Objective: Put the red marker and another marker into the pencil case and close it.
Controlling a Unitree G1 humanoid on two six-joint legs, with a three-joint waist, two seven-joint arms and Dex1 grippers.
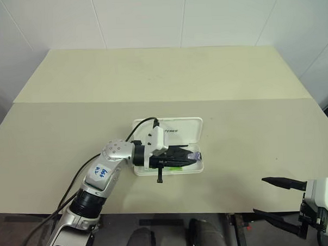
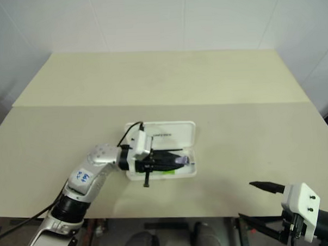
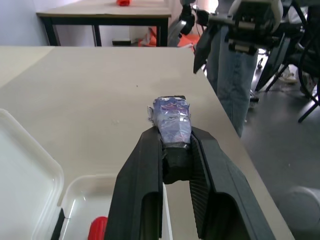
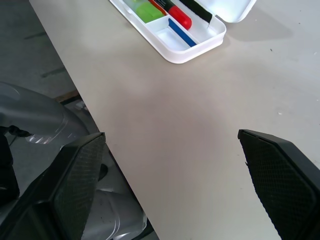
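White pencil case (image 1: 178,128) with small black print on the open lid, blue stripe inside. Red marker (image 4: 179,17): bright red end, black barrel. Green marker (image 4: 148,11) bright lime, in the case. Between the left gripper (image 3: 172,145) jaws: black stub wrapped in purple-grey crinkled tape (image 3: 171,120). Gripper fingers (image 3: 137,190) black, ribbed inner faces. Right gripper (image 4: 175,165) black, cross-hatched pads, white housing. Table (image 1: 98,104) pale beige-yellow. Blue jeans on a person (image 3: 232,75) beyond the left jaws.

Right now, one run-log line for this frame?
left gripper: shut on purple-grey stubby piece, over open white plastic pencil case | red marker, lime-green marker: inside | right gripper: open, empty
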